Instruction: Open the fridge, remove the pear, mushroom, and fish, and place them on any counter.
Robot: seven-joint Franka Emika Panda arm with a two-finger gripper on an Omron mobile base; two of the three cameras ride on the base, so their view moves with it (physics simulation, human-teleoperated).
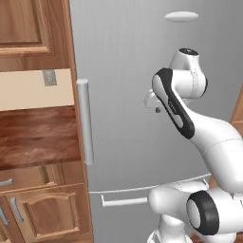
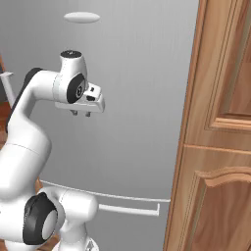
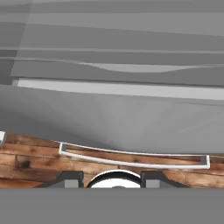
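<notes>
Kitchen corner, simulated: wooden cabinets on both sides of the fridge (image 1: 142, 118), dark glossy table (image 1: 38, 137) to its left above drawers with silver pulls. Fridge door shut; pear, mushroom and fish presumably inside, none visible.

Pincer (image 2: 81, 113) hangs in front of the upper door panel, fingers pointing down, clear of the door and of any object. Jaws stand partly apart with nothing between them. Hand view looks down the door face to the lower drawer bar (image 3: 131, 158) and the plank floor (image 3: 30, 155).

Vertical handle (image 1: 84, 121) sits at the door's left edge, well to the left of the pincer.

Handling, judged:
- Door: rigid, likely heavy, swings on hinges at the right side, so the pull must follow an arc.
- Handle: smooth round metal, probably slippery. Grip mid-height, jaws across the cylinder, closed firmly.
- Risk: fingers sliding along the bar if the pull is straight rather than curved.
</notes>
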